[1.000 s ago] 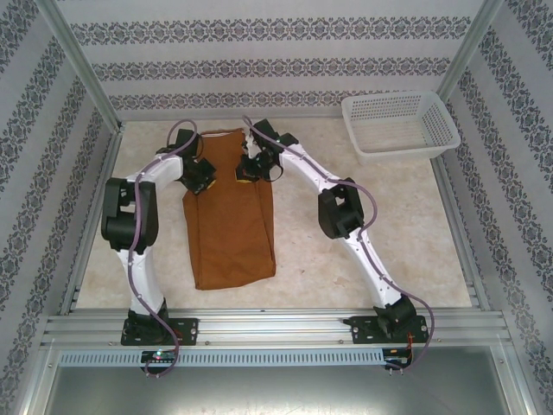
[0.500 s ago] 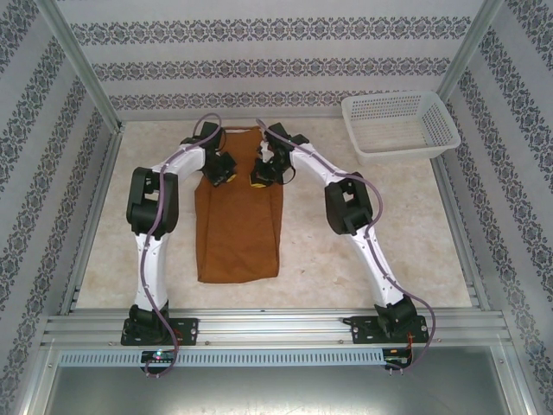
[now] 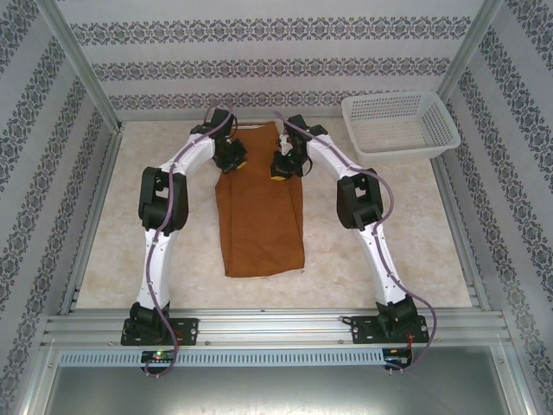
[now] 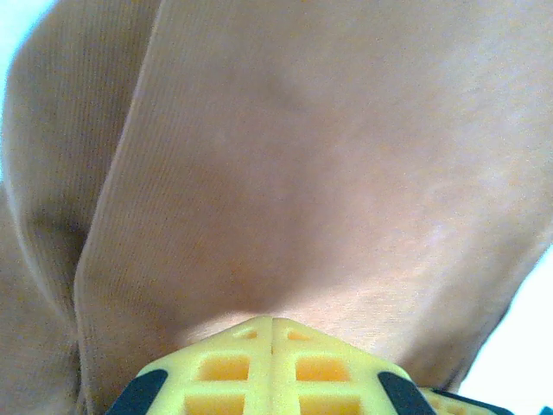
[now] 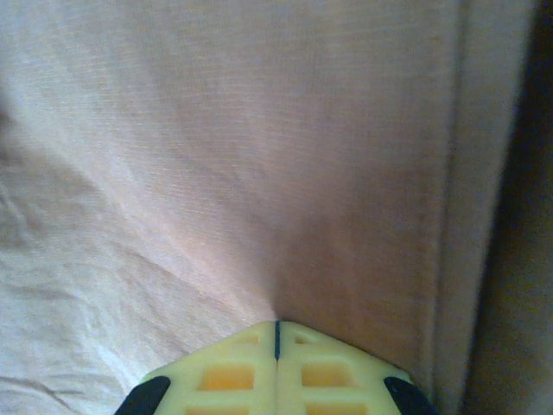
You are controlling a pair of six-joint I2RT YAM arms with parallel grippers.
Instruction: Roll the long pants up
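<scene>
The long pants (image 3: 259,216) are a rust-brown cloth, folded into one long flat strip with a straight near hem and slightly wavy side edges. The strip lies at the middle of the table (image 3: 389,251), running from 12 o'clock down to 6 o'clock. Short of its far end the left gripper (image 3: 232,158) sits on the left long side and the right gripper (image 3: 281,167) on the right long side. In the left wrist view the yellow fingertips of the left gripper (image 4: 273,324) are pressed together with the fine-ribbed cloth (image 4: 328,156) gathered at their tip. In the right wrist view the right gripper (image 5: 276,327) pinches it likewise, creases fanning out from the tip across the fabric (image 5: 216,156). The table top is pale and marbled, with a white lattice basket (image 3: 399,125) at 1 o'clock. Walls (image 3: 276,60) papered in dark floral bands close it in, and aluminium rails (image 3: 276,327) run along the near edge. The far end of the strip shows between the arms, but whether waistband or cuffs lie there cannot be told.
</scene>
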